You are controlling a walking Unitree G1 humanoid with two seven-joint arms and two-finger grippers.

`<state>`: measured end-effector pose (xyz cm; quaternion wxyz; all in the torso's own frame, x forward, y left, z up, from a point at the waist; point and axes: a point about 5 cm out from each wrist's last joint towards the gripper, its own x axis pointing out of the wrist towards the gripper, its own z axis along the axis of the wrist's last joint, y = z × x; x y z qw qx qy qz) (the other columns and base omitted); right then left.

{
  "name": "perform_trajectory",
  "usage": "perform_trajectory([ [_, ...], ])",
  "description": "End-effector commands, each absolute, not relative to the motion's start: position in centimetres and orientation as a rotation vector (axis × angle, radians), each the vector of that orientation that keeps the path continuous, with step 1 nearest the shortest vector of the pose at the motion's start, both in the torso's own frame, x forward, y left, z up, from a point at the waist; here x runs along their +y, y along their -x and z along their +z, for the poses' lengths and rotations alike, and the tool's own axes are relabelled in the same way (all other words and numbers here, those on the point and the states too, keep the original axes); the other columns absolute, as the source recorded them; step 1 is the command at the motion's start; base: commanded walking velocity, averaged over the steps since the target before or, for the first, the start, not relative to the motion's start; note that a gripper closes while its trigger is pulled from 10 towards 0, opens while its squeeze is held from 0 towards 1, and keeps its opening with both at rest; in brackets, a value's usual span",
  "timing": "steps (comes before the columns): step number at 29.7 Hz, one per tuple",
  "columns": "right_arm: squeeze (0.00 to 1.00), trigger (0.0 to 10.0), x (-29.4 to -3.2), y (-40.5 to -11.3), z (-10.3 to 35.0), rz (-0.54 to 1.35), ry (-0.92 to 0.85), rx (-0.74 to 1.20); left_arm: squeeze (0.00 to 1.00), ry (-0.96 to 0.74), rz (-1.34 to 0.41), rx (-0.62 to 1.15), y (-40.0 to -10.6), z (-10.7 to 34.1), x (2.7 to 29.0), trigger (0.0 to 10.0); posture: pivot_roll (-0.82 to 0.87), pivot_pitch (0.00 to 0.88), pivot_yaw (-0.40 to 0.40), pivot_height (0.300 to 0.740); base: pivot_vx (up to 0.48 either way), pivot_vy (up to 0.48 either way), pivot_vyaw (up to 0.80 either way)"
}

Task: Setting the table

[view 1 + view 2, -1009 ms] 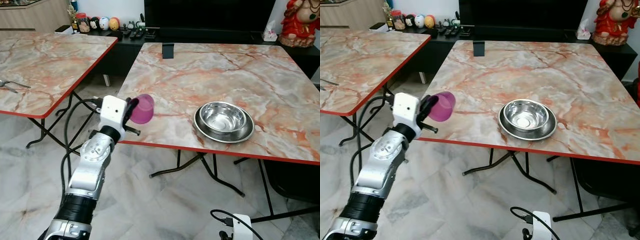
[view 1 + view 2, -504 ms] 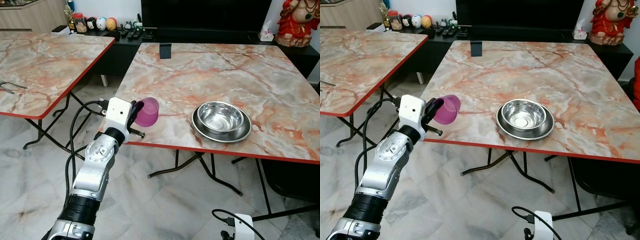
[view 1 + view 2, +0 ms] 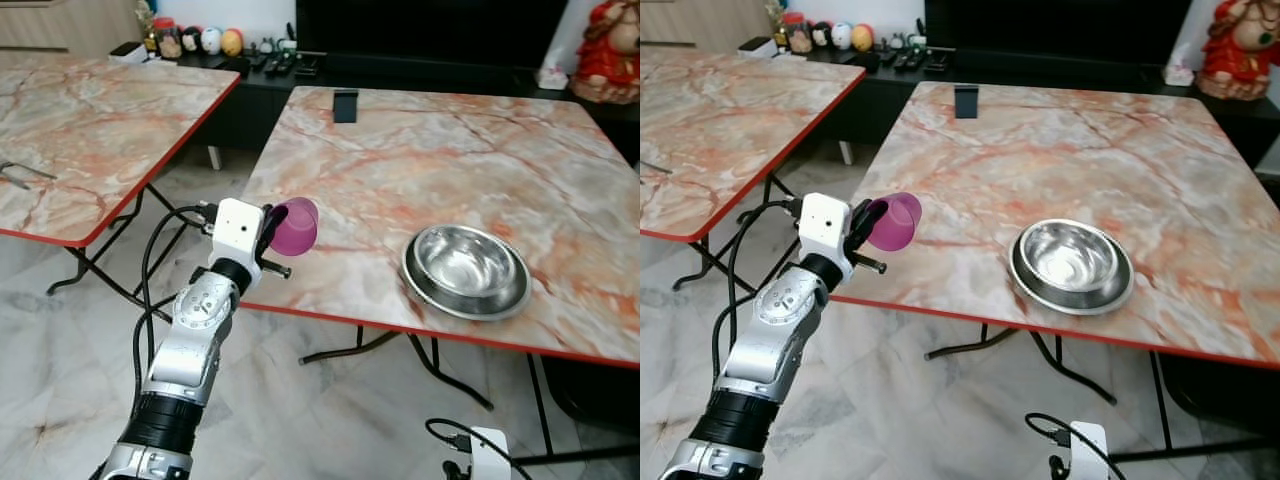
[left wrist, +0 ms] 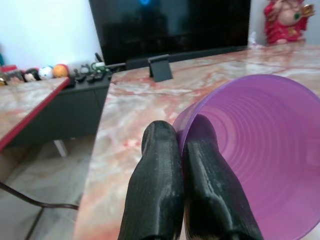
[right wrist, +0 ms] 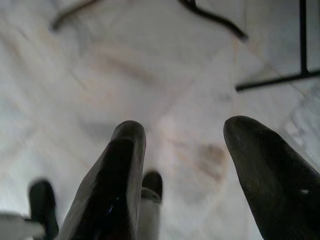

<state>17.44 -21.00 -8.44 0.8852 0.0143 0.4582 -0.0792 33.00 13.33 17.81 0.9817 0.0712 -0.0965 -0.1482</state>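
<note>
1. The step in hand looks like bringing the purple cup [image 3: 295,226] to the table [image 3: 430,160]. The left gripper [image 4: 182,165] holds the cup on its side at the near left corner of the table, above the edge and not yet resting on the top.

2. The left fingers [image 4: 160,190] are pressed close together on the cup's rim, one finger inside the mouth and one outside. The grip is a thin pinch on the wall only.

3. The next move, as I judge it, calls for turning the wrist so that the cup stands upright, then lowering it onto the marble top, probably somewhere near the steel bowl [image 3: 468,268], which sits in a steel plate [image 3: 512,303] near the front edge.

4. The right gripper [image 5: 200,165] hangs low and idle over the floor, its fingers set well apart and holding nothing.

5. Hard to make out: the base of the cup is hidden behind its own body, and the right wrist view is blurred. Whether the cup holds anything inside I cannot fully tell, though it looks empty.
</note>
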Motion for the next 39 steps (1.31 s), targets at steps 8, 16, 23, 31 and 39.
perform_trajectory([
  [8, 0.0, 10.0, -21.9, -16.6, -8.6, -0.184, -0.012, 0.97, 0.0, -0.124, -0.341, -0.23, -33.0, 18.6, 11.8, 10.0, 0.15, 0.0, -0.039, 0.707, 0.38, 0.0, 0.0],
  [16, 0.0, 10.0, -22.1, -16.6, -8.6, -0.177, -0.003, 0.974, 0.0, -0.074, -0.347, -0.241, -32.9, 18.8, 11.8, 10.0, 0.15, 0.0, -0.047, 0.707, 0.173, 0.0, 0.0],
  [23, 0.0, 10.0, -22.1, -16.5, -8.6, -0.178, -0.001, 0.977, 0.0, 0.023, -0.323, -0.239, -33.3, 19.5, 12.5, 10.0, 0.15, 0.0, -0.051, 0.707, 0.0, 0.0, 0.0],
  [31, 0.0, 10.0, -22.2, -16.6, -8.6, -0.173, 0.003, 0.976, 0.0, -0.004, -0.325, -0.251, -33.4, 19.8, 12.9, 10.0, 0.16, 0.0, -0.053, 0.707, 0.0, 0.0, 0.0],
  [39, 0.0, 10.0, -22.2, -16.6, -8.6, -0.171, 0.007, 0.978, 0.0, -0.036, -0.328, -0.244, -33.4, 19.7, 12.9, 10.0, 0.16, 0.0, -0.057, 0.707, 0.0, -0.337, 0.0],
])
